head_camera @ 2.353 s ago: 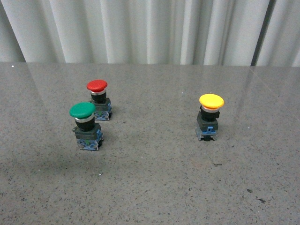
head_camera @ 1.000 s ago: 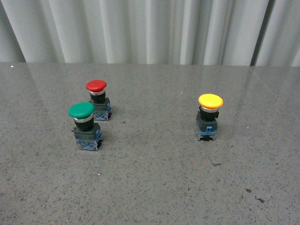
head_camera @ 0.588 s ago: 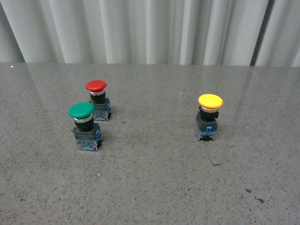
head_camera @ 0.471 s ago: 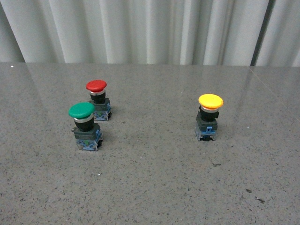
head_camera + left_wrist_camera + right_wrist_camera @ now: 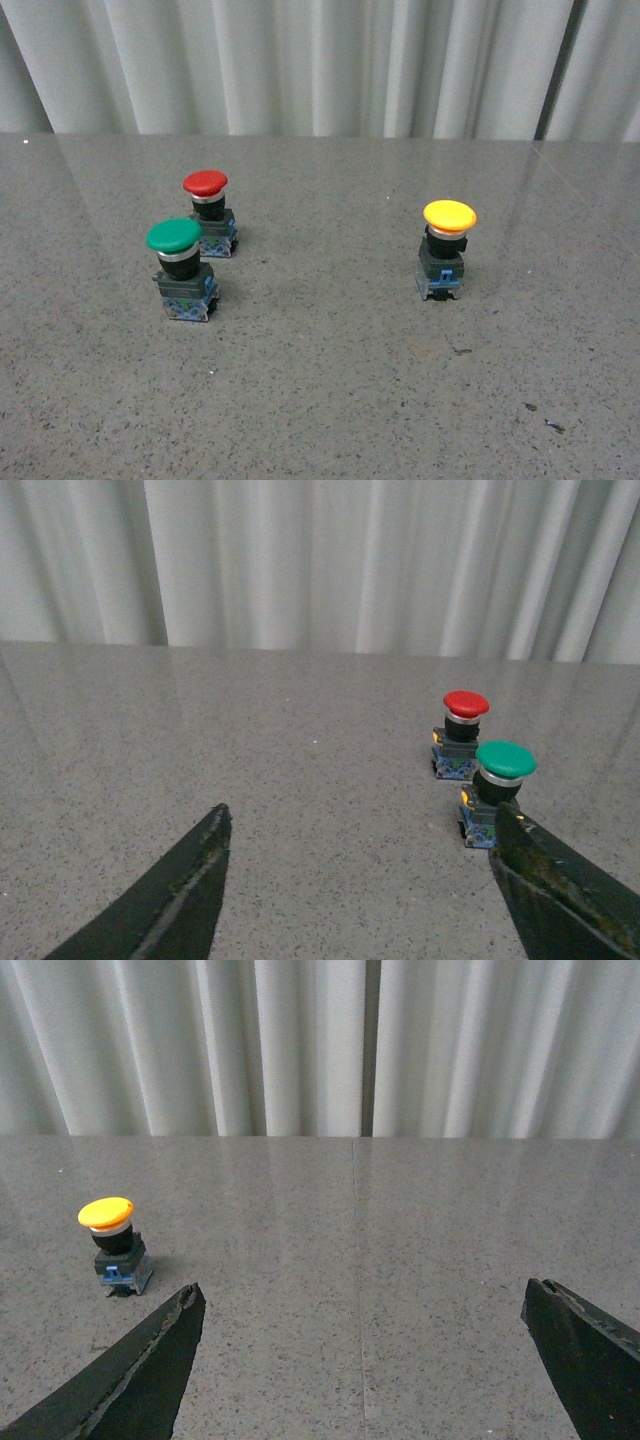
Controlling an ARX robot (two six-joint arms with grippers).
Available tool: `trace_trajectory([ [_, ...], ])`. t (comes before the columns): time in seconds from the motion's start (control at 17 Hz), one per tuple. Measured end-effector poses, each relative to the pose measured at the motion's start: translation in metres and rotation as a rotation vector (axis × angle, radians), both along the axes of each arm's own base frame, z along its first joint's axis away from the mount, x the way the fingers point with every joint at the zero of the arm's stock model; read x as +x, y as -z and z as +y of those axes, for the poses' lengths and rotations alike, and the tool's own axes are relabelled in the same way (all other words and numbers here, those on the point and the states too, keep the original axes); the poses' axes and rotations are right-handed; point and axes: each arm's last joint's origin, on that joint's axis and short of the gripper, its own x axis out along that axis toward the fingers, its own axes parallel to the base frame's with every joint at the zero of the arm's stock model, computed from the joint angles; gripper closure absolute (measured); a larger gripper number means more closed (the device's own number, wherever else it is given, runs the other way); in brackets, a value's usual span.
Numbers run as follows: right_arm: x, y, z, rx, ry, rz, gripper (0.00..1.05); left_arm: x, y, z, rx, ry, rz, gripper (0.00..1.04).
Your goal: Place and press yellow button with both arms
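Observation:
The yellow button (image 5: 446, 250) stands upright on the grey stone table, right of centre in the front view; it also shows in the right wrist view (image 5: 113, 1245). Neither arm shows in the front view. My left gripper (image 5: 360, 815) is open and empty, low over the table, with the green button just beyond one dark fingertip (image 5: 520, 845). My right gripper (image 5: 362, 1295) is open and empty, its jaws wide apart, with the yellow button beyond and to the side of one fingertip (image 5: 175, 1330).
A green-capped button (image 5: 183, 270) and a red-capped button (image 5: 210, 215) stand close together on the left of the table (image 5: 330, 380); both show in the left wrist view, green (image 5: 497, 790) and red (image 5: 460, 735). Pale curtains hang behind the table.

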Motion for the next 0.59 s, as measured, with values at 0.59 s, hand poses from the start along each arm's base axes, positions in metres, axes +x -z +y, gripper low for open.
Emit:
trace_trajectory([
  [0.59,0.055,-0.07,0.021,0.107,-0.393,-0.072,0.07,0.0,0.0,0.0,0.0,0.0,0.0,0.07],
])
